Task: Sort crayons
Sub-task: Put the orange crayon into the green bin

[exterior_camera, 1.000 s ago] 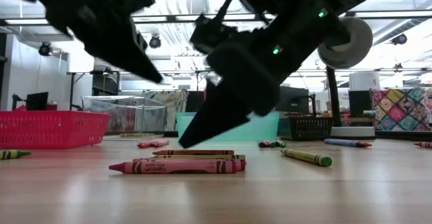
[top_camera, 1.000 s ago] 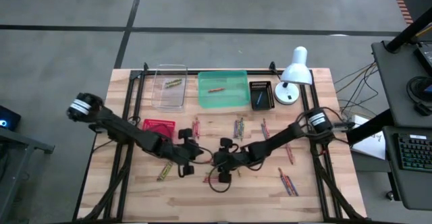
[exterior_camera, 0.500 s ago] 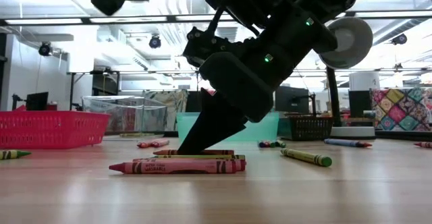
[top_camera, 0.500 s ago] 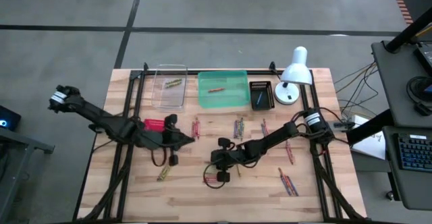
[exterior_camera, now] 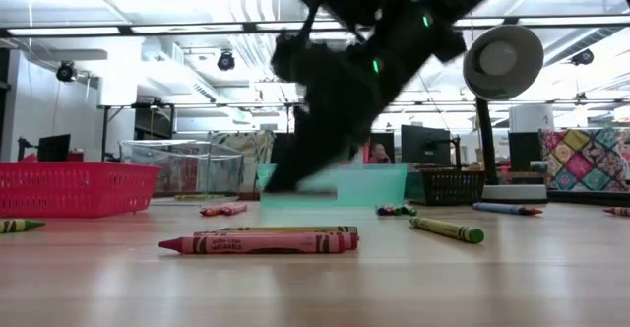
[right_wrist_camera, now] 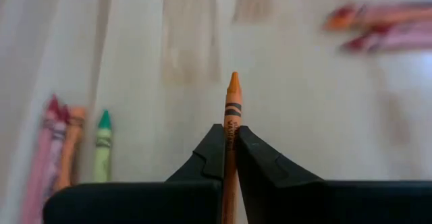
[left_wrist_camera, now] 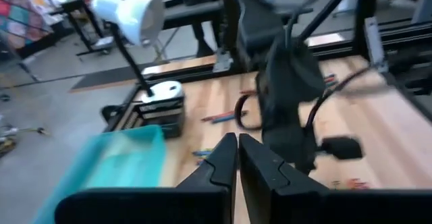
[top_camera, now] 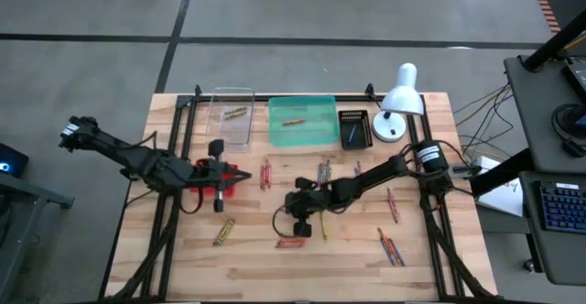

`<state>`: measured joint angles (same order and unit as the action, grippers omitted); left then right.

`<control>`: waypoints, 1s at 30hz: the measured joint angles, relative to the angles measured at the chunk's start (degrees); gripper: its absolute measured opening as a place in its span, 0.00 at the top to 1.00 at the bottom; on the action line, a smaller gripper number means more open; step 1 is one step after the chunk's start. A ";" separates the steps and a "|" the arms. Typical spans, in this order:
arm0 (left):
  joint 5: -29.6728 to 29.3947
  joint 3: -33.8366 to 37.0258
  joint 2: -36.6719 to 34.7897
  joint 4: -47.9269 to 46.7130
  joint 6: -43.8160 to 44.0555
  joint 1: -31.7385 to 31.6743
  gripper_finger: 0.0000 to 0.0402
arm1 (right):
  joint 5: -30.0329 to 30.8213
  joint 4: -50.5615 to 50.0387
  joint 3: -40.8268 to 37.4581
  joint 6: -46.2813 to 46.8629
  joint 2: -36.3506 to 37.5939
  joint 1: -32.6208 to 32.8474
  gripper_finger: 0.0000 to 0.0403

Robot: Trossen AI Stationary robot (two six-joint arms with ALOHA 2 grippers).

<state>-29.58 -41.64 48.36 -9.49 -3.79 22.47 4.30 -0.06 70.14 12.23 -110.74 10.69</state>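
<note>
With the right tool (right_wrist_camera: pixel 229 150) pinching an orange crayon (right_wrist_camera: pixel 231 116) that pokes out ahead of its tips, lift it clear of the worktop (right_wrist_camera: pixel 304 82) without loosening, while the left tool (left_wrist_camera: pixel 237 158) waits pressed together.

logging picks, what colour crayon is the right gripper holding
Orange crayon, clearest in the right wrist view.

Left gripper (left_wrist_camera: pixel 237 158): fingers (left_wrist_camera: pixel 219 163) pressed together, nothing between. Beyond: right arm (left_wrist_camera: pixel 287 102), dark, blurred, cable looped beside it. White lamp (left_wrist_camera: pixel 131 15) on round base by black basket (left_wrist_camera: pixel 160 113). Teal tray (left_wrist_camera: pixel 118 166) next to basket. Crayons (left_wrist_camera: pixel 217 117) scattered on wooden table (left_wrist_camera: pixel 385 129).
</note>
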 joint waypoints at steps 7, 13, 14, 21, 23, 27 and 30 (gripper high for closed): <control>0.07 5.34 -5.54 0.90 -2.45 -6.63 1.00 | -0.28 -13.19 6.02 -6.58 5.80 -5.08 0.97; 3.18 10.53 -9.35 6.31 -6.88 -14.23 1.00 | -0.38 -22.01 14.24 -17.38 6.58 -13.04 0.97; 4.32 10.98 -9.89 6.66 -7.66 -15.76 1.00 | -0.42 -22.90 15.15 -19.34 6.58 -14.65 0.97; 12.28 11.33 -10.96 7.05 -11.09 -27.40 1.00 | -2.09 -24.03 18.90 -27.59 6.58 -26.97 0.97; 14.60 11.33 -10.68 7.07 -11.86 -30.48 1.00 | -2.95 -24.08 19.04 -28.53 6.58 -30.15 0.97; 17.90 11.38 -9.37 8.32 -13.90 -36.08 1.00 | -3.26 -23.57 19.07 -28.96 6.50 -35.48 0.97; 19.57 11.38 -8.34 11.13 -15.27 -40.00 1.00 | -3.29 -23.17 19.20 -28.94 5.98 -38.50 0.97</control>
<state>-10.01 -30.26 40.03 1.64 -19.06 -17.53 1.02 -23.23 89.34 -16.71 -104.76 -27.81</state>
